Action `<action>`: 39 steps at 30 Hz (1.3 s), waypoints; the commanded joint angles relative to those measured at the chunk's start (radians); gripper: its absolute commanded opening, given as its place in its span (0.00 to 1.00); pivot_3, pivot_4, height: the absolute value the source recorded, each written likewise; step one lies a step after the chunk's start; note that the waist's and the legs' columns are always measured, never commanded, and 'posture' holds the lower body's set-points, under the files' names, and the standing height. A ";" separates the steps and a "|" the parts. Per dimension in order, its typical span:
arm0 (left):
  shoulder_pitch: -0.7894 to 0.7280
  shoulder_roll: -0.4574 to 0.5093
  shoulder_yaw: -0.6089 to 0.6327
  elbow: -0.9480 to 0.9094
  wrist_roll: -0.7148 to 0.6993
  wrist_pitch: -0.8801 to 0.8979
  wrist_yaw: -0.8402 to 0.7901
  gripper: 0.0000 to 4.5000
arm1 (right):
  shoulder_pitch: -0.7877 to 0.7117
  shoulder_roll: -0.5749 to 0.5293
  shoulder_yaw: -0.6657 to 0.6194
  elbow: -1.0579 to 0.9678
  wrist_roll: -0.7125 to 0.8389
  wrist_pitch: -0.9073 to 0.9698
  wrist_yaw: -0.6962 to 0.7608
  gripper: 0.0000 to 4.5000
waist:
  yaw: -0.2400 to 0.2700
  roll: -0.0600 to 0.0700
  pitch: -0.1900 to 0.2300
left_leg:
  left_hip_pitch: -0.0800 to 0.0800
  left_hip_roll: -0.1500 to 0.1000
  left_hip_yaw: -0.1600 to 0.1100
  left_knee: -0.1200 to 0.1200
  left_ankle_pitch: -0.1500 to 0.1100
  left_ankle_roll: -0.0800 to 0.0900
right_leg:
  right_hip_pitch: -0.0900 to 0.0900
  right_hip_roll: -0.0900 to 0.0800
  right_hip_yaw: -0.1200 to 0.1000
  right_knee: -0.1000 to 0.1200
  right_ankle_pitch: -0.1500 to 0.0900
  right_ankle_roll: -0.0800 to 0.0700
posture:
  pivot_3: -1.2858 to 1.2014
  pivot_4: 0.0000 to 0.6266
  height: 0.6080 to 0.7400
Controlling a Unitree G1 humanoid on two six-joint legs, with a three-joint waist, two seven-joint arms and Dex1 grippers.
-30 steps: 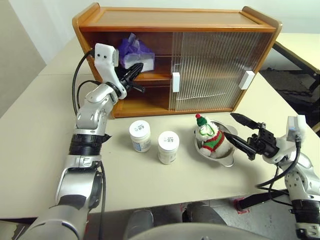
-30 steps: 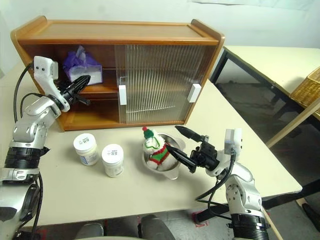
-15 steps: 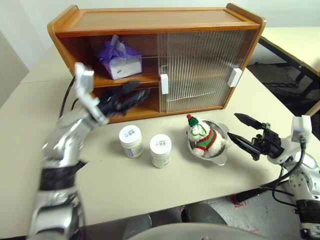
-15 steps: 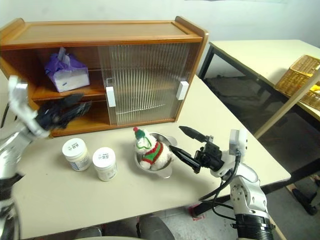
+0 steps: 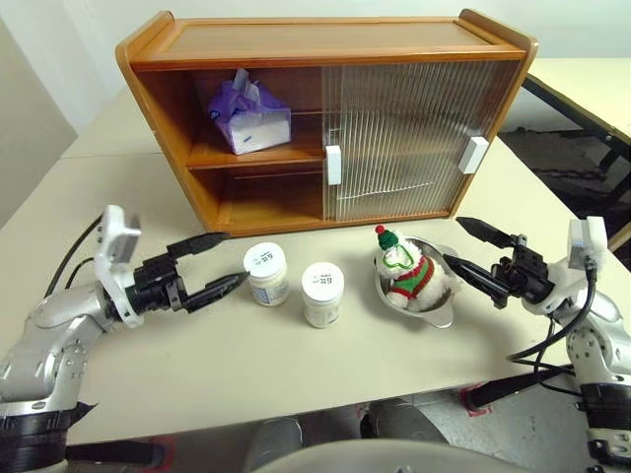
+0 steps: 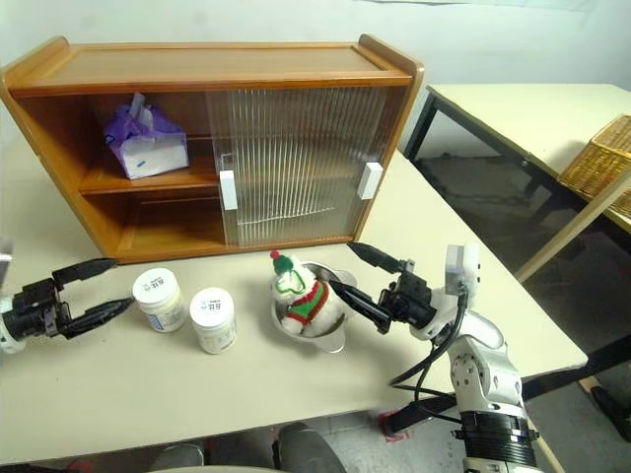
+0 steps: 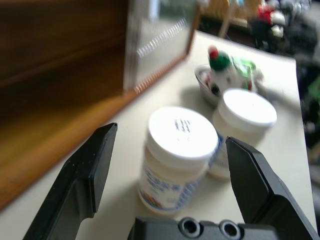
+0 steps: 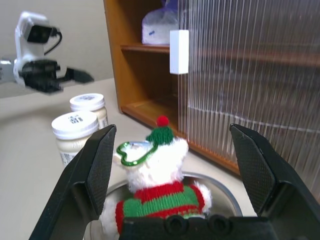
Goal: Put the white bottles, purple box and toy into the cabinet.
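The wooden cabinet (image 5: pixel 325 39) stands at the back of the table, its left half open. The purple box (image 5: pixel 249 116) lies on the upper shelf there. Two white bottles (image 5: pixel 266 274) (image 5: pixel 322 293) stand upright on the table in front of it. The toy (image 5: pixel 402 274) sits in a steel bowl (image 5: pixel 441 317) to their right. My left gripper (image 5: pixel 237 258) is open, low over the table just left of the nearer bottle (image 7: pixel 177 150), pointing at it. My right gripper (image 5: pixel 453 239) is open right of the bowl, its fingers (image 8: pixel 95 165) either side of the toy (image 8: pixel 160 185) without touching it.
Both ribbed sliding doors (image 5: pixel 394 138) with white handles (image 5: pixel 332 165) cover the cabinet's middle and right. The lower left shelf (image 5: pixel 266 202) is bare. A second table (image 6: pixel 513 108) and a wicker basket (image 6: pixel 601 163) stand off to the right beyond a gap.
My left gripper has drawn back out of the cabinet, opened, and dropped to the table beside the left bottle; the purple box stays on the shelf. The camera shifted. The right arm kept still.
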 commanded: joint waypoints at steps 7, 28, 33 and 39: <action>0.020 -0.039 -0.105 0.134 0.124 -0.144 -0.023 0.99 | -0.001 -0.011 -0.001 -0.078 0.009 0.045 -0.040 1.00 | -0.001 0.002 -0.002 | 0.000 0.000 0.000 0.000 0.000 0.000 | -0.007 0.000 0.000 0.000 0.001 -0.001 | 0.45 0.00 1.00; -0.109 -0.101 -0.298 0.356 0.331 -0.268 0.071 0.70 | 0.028 -0.016 0.000 -0.118 0.002 0.064 -0.052 1.00 | -0.011 0.003 -0.004 | -0.006 0.000 0.002 0.000 0.000 0.000 | -0.006 0.000 0.001 0.000 0.001 0.002 | 0.45 0.00 1.00; -0.135 -0.137 -0.219 0.353 0.252 -0.267 0.116 0.70 | 0.020 -0.012 0.002 -0.087 -0.005 0.048 -0.039 1.00 | -0.022 0.003 -0.004 | -0.006 0.000 0.002 0.000 0.000 -0.001 | -0.007 0.001 0.001 0.000 0.002 0.001 | 0.45 0.00 1.00; -0.223 -0.188 -0.192 0.367 0.257 -0.205 0.240 0.70 | 0.014 -0.003 0.011 -0.052 -0.011 0.023 -0.019 1.00 | -0.010 0.003 -0.004 | -0.007 0.000 0.002 0.001 0.001 -0.002 | -0.006 0.001 0.002 -0.001 0.002 0.003 | 0.46 0.00 1.00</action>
